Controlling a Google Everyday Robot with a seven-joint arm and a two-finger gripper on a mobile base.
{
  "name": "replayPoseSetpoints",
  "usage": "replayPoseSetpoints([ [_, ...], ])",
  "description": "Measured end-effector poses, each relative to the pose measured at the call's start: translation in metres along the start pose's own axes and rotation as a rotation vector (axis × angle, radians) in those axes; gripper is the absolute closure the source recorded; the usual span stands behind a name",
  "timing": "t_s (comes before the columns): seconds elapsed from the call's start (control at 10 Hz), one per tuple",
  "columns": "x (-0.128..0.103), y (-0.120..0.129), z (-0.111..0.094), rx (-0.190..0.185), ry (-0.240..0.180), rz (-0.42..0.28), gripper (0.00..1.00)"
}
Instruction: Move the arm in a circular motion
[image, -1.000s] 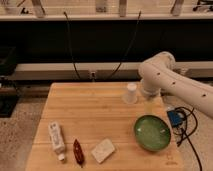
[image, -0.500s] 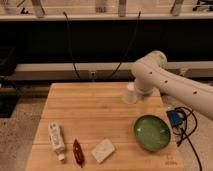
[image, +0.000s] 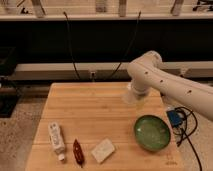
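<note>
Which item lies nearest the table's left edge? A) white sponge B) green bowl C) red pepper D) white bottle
D: the white bottle lies leftmost on the table; the arm is over the far right, its end effector in view.

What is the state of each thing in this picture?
arm: bent, reaching in from the right above the table
gripper: open, above the table
white cup: partly hidden behind the arm
green bowl: upright, empty
white bottle: lying on its side
white block: lying flat
dark red item: lying flat
</note>
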Motion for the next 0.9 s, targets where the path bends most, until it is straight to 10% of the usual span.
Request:
replayPoseSetpoints([
  [0.9, -0.040, -0.013, 0.008, -0.010, -0.014, -0.025, 0.20],
])
